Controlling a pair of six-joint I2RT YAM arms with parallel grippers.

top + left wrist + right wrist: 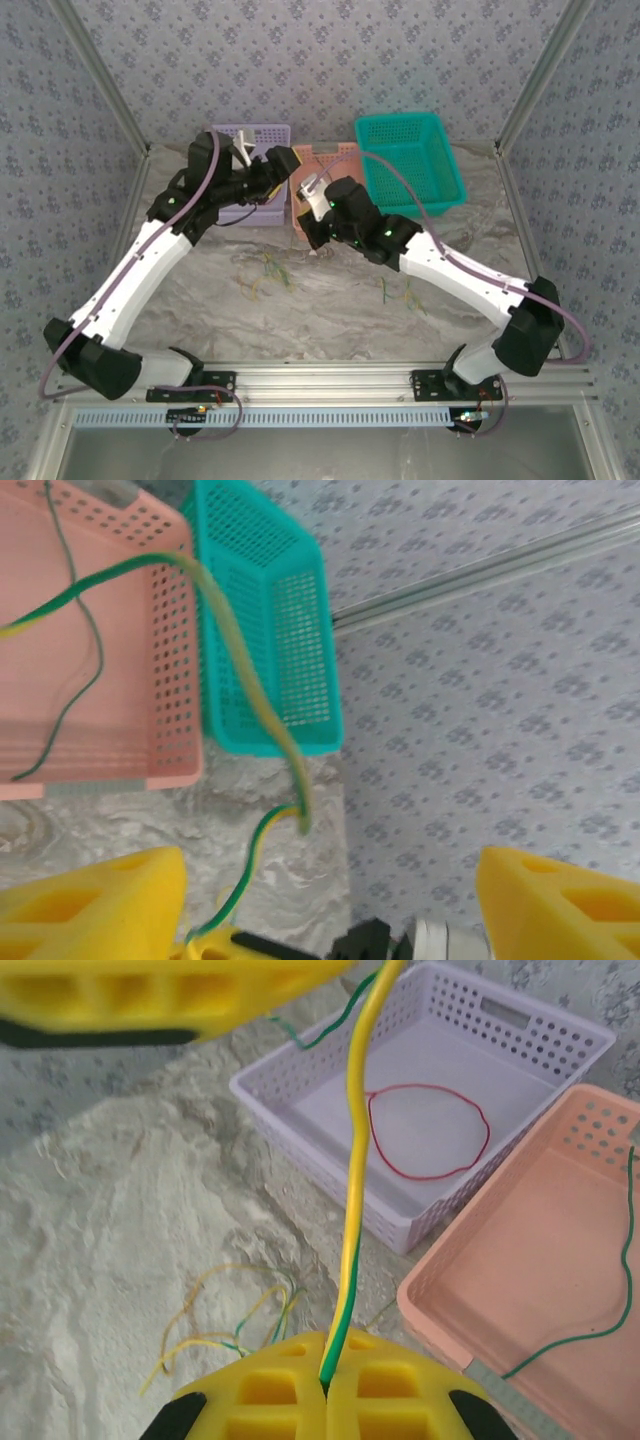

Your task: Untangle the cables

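Right gripper (325,1385) pinches yellow-green cable (352,1160), upper end cut off.

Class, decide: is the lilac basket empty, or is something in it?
Not empty: a red cable lies looped on the floor of the lilac basket.

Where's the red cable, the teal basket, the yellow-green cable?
red cable (488,1132): right wrist view, loop's right side.
teal basket (290,630): left wrist view, side wall.
yellow-green cable (352,1190): right wrist view, mid-length.
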